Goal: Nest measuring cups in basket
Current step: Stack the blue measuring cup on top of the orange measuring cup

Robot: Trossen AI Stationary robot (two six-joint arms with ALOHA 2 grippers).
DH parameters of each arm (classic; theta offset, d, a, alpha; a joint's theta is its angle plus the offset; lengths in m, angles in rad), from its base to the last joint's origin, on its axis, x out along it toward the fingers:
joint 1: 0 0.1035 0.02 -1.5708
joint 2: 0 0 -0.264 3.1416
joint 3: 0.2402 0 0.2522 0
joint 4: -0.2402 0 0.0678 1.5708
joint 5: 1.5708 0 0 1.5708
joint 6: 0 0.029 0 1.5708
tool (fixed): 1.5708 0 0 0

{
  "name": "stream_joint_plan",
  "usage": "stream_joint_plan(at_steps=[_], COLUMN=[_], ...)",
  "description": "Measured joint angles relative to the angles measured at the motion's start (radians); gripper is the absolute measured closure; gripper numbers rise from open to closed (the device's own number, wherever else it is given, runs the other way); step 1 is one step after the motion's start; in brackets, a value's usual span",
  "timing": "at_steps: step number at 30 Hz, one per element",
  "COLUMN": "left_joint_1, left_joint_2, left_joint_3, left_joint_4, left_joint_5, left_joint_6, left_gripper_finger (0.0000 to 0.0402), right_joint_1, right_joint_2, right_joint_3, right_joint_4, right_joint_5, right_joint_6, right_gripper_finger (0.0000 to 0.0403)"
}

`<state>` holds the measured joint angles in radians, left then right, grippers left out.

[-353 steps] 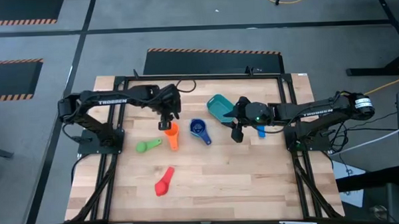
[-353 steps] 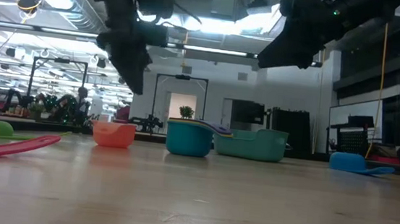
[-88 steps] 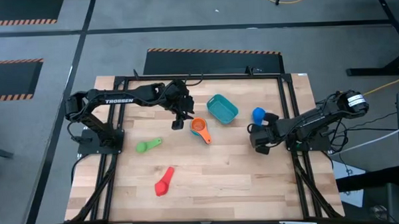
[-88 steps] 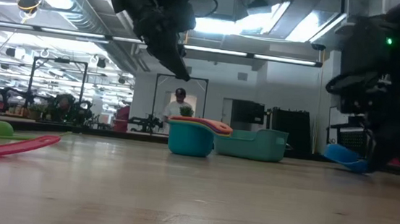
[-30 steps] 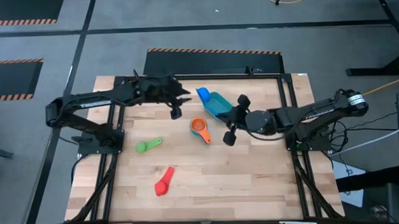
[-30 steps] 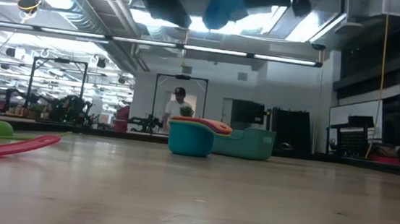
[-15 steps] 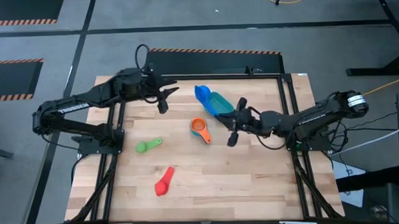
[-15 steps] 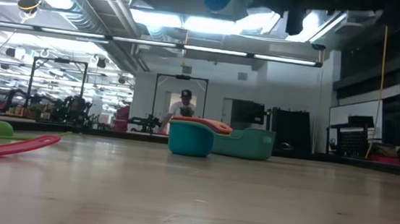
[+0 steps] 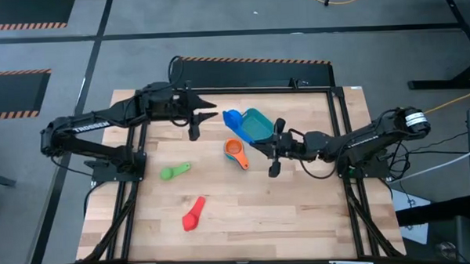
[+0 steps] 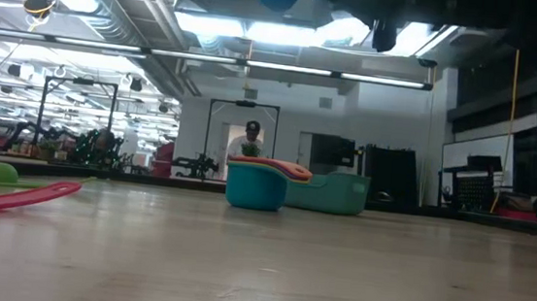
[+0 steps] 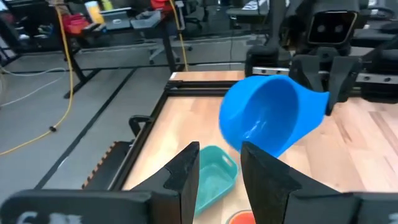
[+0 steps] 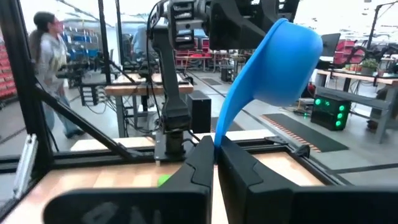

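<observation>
The right gripper (image 9: 260, 144) is gripping the light blue cup (image 9: 233, 119) by its flat handle, fingers pinched tight on it, and is holding it up in the air over the far middle of the table, just left of the teal basket (image 9: 262, 127). The right wrist view is showing the handle clamped between the two fingers with the bowl tipped away. The left gripper (image 9: 207, 111) is hanging in the air just left of that cup, its fingers parted only narrowly and holding nothing.

On the table, an orange cup (image 9: 236, 149) is sitting nested inside a dark blue cup (image 9: 240, 161), just near of the basket. The green cup (image 9: 174, 171) and the red cup (image 9: 194, 214) are lying well apart to the near left.

The step in hand looks like handing the light blue cup over to the left gripper. Next, the left gripper probably needs to take hold of it, then the right one to let go.
</observation>
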<state>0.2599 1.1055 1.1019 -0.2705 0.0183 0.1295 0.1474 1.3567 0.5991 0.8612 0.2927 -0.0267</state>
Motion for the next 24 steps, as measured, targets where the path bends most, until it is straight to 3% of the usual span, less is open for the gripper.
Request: stream_joint_plan(at_steps=[24], left_joint_1=[-0.048], left_joint_2=[0.016], left_joint_3=[0.000], left_joint_4=[0.040], left_joint_5=[0.005], left_joint_6=[0.000], left_gripper_finger=[0.0290], right_joint_1=[0.000], right_joint_2=[0.019], right_joint_3=[0.000], right_joint_4=[0.028], right_joint_5=[-0.060], right_joint_6=[-0.028], right_gripper_finger=[0.0387])
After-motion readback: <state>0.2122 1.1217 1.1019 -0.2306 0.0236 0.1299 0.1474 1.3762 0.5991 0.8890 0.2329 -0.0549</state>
